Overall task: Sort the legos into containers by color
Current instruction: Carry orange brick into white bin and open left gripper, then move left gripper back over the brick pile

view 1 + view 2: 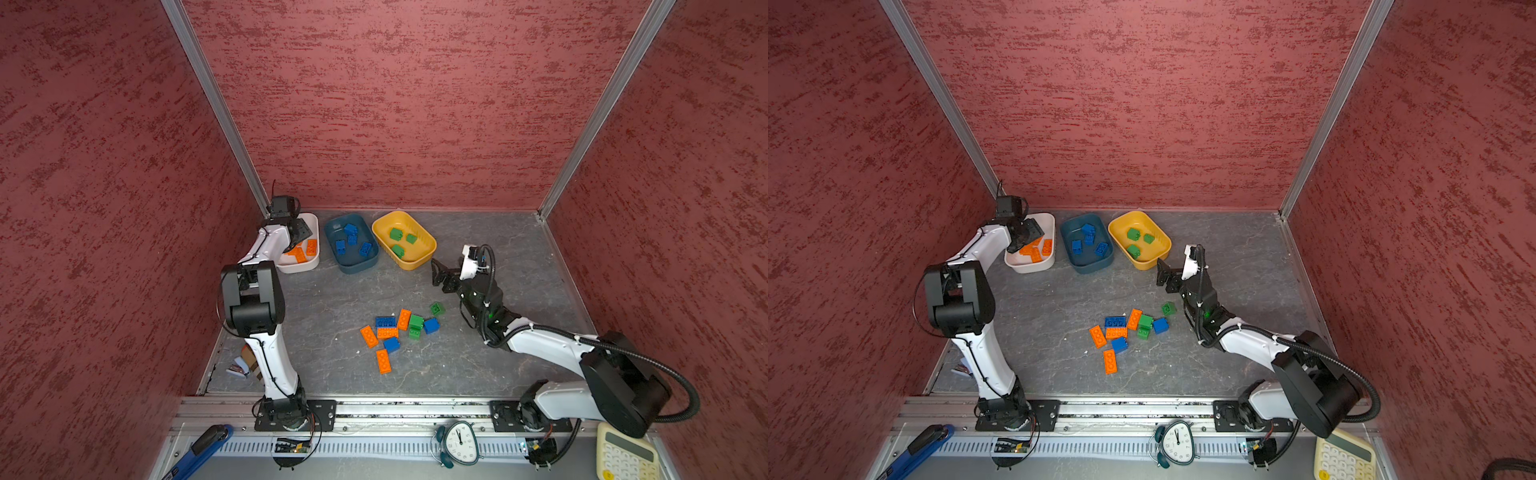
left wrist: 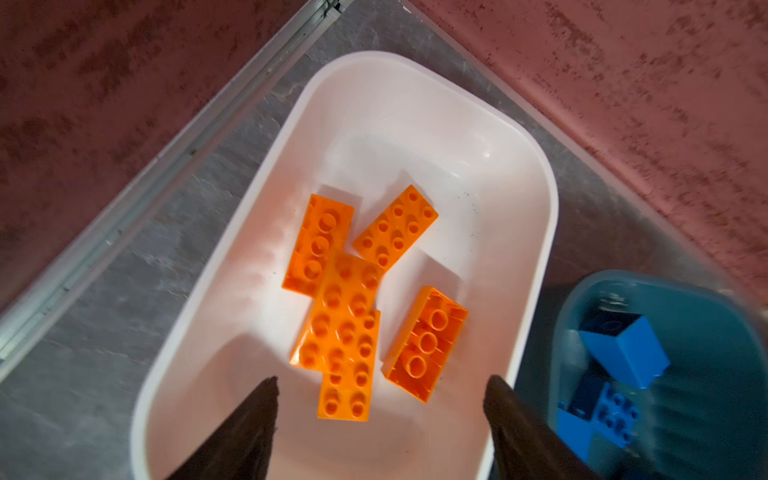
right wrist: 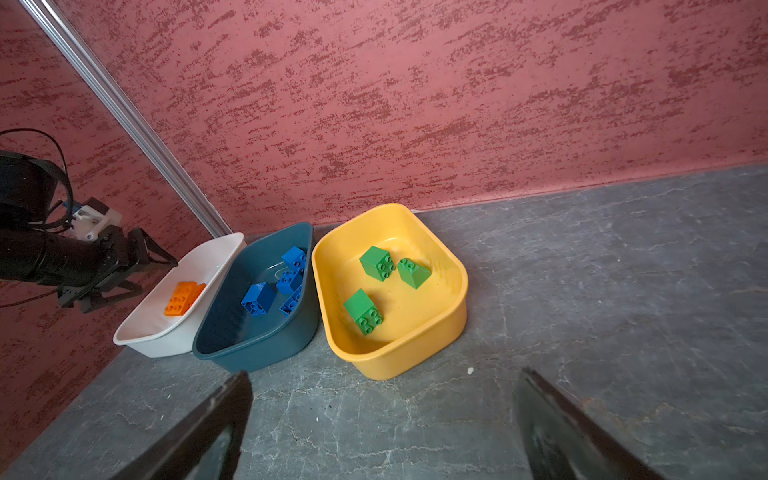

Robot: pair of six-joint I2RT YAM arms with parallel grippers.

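Hovering above the white tub (image 2: 536, 232), the left gripper (image 2: 380, 382) is held wide apart and empty, orange legos (image 2: 345, 332) being gathered below by colour. The right gripper (image 3: 384, 372) is held open, empty, near the yellow tub (image 3: 415, 357); a mixed pile (image 1: 395, 332) is seen unsorted mid-table.

We look into a boxed-in robot lab cell.
Red textured walls (image 1: 415, 104) on metal posts (image 1: 216, 104) box in a grey slab (image 1: 332, 299) around the left pincer (image 1: 301, 232) and right pincer (image 1: 435, 274). Well behind both pincers, the arms (image 1: 266, 365) bolt to a metal rail (image 1: 415, 409); beyond it lie a clock (image 1: 459, 442), a calculator (image 1: 625, 457), a blue tool (image 1: 203, 444) and wired circuit boards (image 1: 291, 448).
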